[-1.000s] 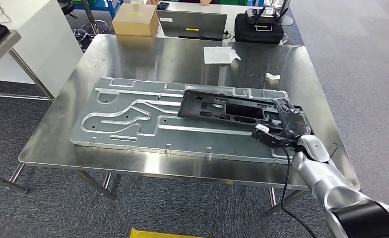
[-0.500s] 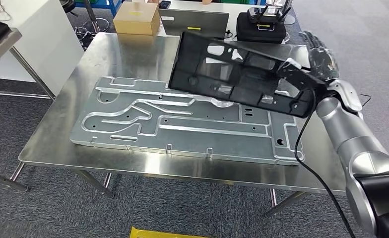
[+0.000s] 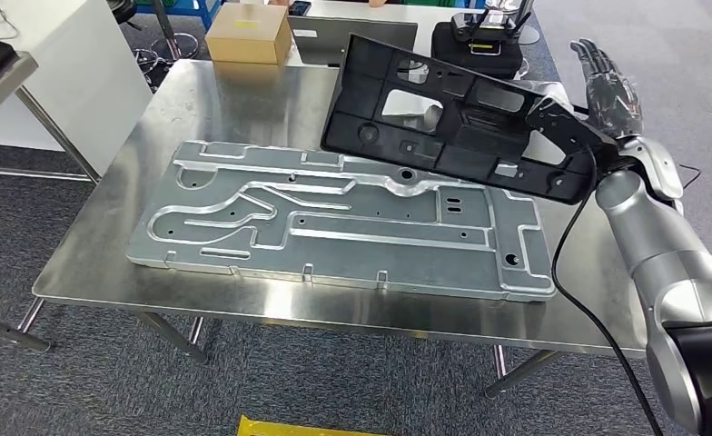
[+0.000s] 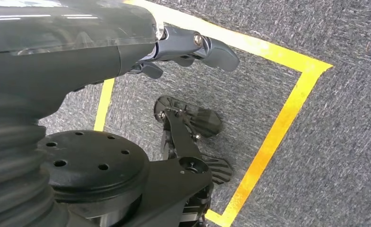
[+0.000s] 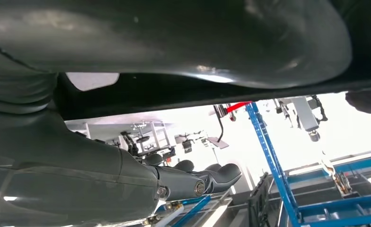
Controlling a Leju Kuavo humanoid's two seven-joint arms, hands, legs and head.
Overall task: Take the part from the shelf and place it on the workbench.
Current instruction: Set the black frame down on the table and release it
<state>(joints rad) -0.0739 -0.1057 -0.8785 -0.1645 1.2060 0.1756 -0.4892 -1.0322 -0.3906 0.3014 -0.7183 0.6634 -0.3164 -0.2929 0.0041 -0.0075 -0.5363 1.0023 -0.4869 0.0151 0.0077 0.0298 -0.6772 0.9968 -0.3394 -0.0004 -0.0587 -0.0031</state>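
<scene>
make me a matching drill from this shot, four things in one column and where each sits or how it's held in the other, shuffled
Things:
1. black plastic part
2. grey metal plate
3. cardboard box
4. white paper

States:
A. lying flat across the middle of the workbench
B. on the white desk behind the bench, at the left
C. raised above the bench, tilted, held at one end by the right hand
D. on the far bench top, seen through an opening in the raised part

Pairs: 1-C, 2-A, 3-B, 4-D
</scene>
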